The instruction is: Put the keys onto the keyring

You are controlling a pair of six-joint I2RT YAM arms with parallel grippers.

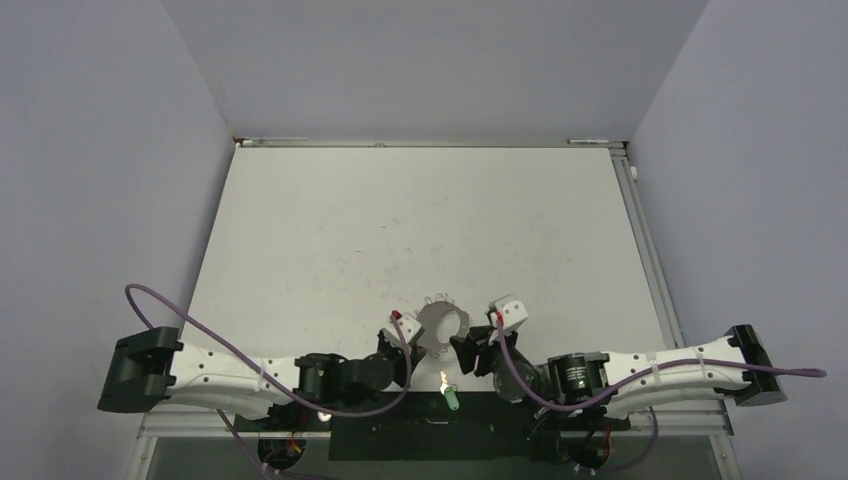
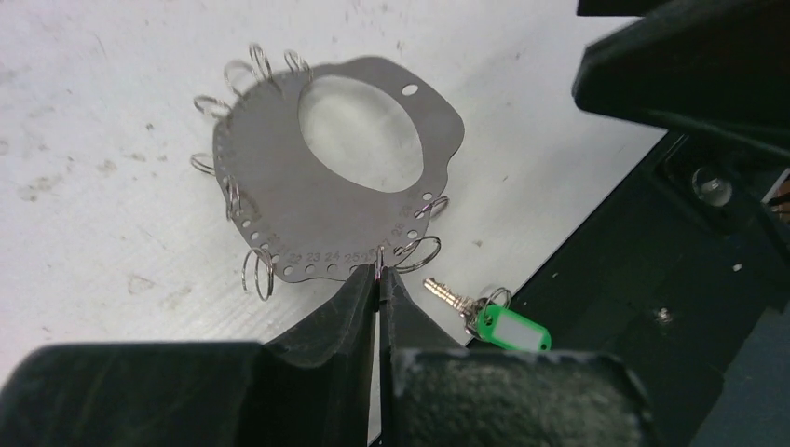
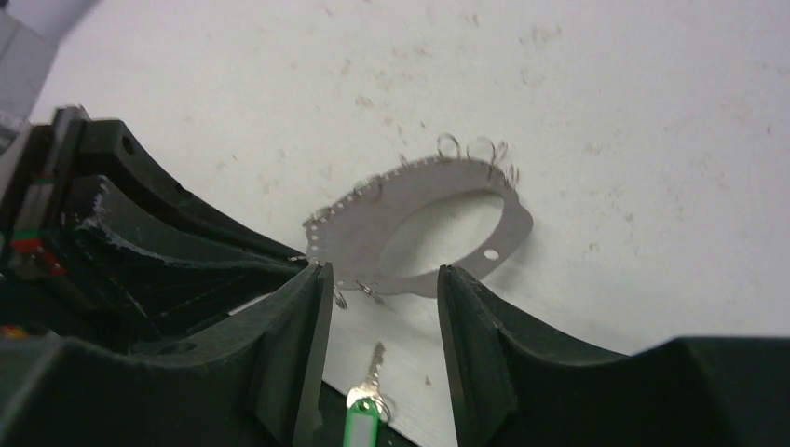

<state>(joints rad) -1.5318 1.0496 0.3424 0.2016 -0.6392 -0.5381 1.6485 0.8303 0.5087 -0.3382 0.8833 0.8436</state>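
The keyring (image 2: 270, 177) is a flat grey metal plate with a wide hole and several small wire loops on its rim, lying on the table (image 1: 400, 220). My left gripper (image 2: 380, 273) is shut on one wire loop at the near rim of the keyring (image 1: 428, 318). A small metal key (image 2: 449, 294) with a green tag (image 2: 510, 331) lies at the table's near edge, overhanging it. My right gripper (image 3: 383, 272) stands part open well above the table, the keyring (image 3: 373, 219) beyond its fingertips. From above, the key (image 1: 453, 398) lies between both grippers.
The black base strip (image 1: 430, 435) runs along the table's near edge, right below the key. The right arm's black fingers (image 2: 671, 74) fill the top right of the left wrist view. Grey walls enclose the table on three sides.
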